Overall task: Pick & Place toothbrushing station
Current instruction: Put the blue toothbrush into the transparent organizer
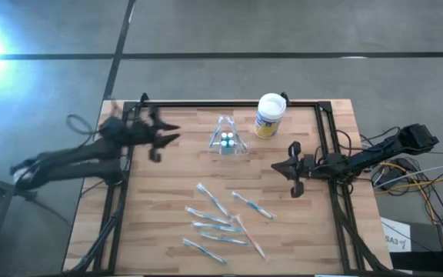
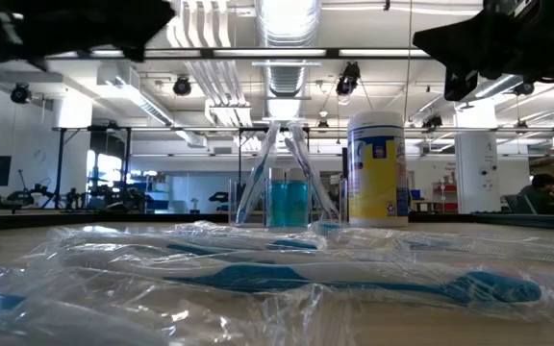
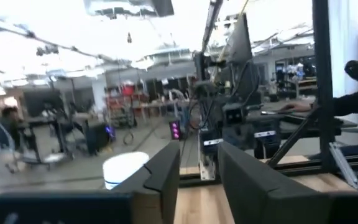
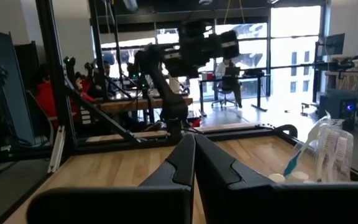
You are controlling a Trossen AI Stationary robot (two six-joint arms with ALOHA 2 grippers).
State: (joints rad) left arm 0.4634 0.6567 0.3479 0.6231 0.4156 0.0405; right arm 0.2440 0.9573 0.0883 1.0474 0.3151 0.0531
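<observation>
Wood planks top the bench (image 1: 160,223) I am working over, boxed by a black frame, with an open workshop behind it. From the high view my left arm reaches in from nine o'clock, its left claw (image 1: 162,139) up in the air at about ten o'clock on the bench, fingers part open and holding nothing. My right arm comes from three o'clock; the right claw (image 1: 294,171) is pressed fully shut and empty, waiting.

Next in size, the white-lidded canister (image 1: 270,115) stands at one o'clock. Just beside it, toward twelve o'clock of centre, sits the toothbrushing station (image 1: 228,138), upright, with brushes leaning in it. Wrapped toothbrushes (image 1: 223,221) lie scattered at six o'clock, well apart from both claws.

Nothing is gripped now. My next move calls for closing the left claw and drawing it back to the left, still in the air.

The low and high views show the blue cups inside the station (image 2: 288,190). The right wrist view shows brush heads poking up that the overhead blurs.
</observation>
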